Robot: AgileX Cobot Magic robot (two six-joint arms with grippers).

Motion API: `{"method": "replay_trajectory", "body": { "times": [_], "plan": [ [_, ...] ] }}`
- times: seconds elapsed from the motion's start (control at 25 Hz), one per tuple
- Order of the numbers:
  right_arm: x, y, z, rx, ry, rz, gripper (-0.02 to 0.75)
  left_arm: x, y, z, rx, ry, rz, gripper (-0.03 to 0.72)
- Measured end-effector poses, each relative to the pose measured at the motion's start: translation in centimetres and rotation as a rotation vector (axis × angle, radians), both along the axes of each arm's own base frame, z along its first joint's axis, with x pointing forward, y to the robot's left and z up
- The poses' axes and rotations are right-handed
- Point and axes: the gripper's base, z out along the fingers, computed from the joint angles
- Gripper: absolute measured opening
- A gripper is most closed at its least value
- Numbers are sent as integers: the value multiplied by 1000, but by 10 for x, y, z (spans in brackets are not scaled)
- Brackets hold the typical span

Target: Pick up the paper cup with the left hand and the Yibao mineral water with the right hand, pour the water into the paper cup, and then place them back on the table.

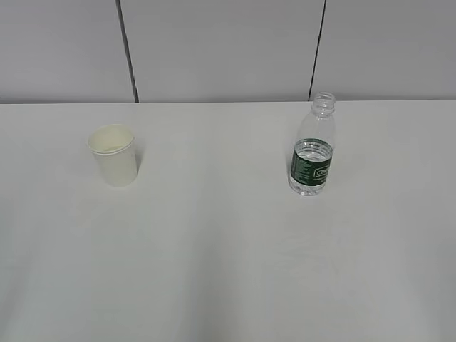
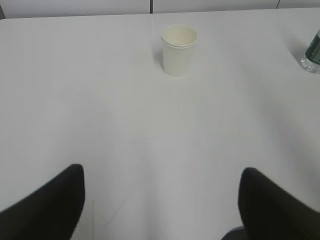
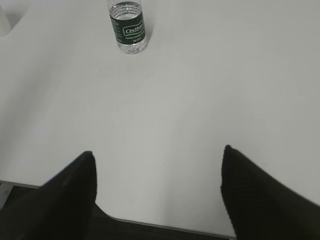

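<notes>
The cream-white paper cup (image 1: pixel 114 155) stands upright on the left of the white table (image 1: pixel 214 271). It also shows far ahead in the left wrist view (image 2: pixel 178 50). The Yibao mineral water bottle (image 1: pixel 313 146), clear, uncapped, with a dark green label, stands upright on the right. It also shows in the right wrist view (image 3: pixel 128 27), and its edge shows in the left wrist view (image 2: pixel 312 55). My left gripper (image 2: pixel 162 172) is open and empty, well short of the cup. My right gripper (image 3: pixel 159 155) is open and empty near the table's front edge, well short of the bottle. Neither arm shows in the exterior view.
A grey panelled wall (image 1: pixel 228 50) with dark seams stands behind the table's far edge. The table's front edge (image 3: pixel 165 226) shows under my right gripper. A sliver of the cup shows at the top left of the right wrist view (image 3: pixel 4 22).
</notes>
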Motion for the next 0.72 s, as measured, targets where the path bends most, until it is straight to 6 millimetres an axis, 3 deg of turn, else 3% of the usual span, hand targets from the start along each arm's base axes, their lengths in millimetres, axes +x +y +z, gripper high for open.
{"method": "replay_trajectory", "body": {
  "times": [0.2, 0.72],
  "plan": [
    [0, 0, 0, 1, 0, 1, 509, 0, 0, 0, 0, -1, 0, 492],
    [0, -2, 0, -17, -4, -12, 501, 0, 0, 0, 0, 0, 0, 430]
  ]
}}
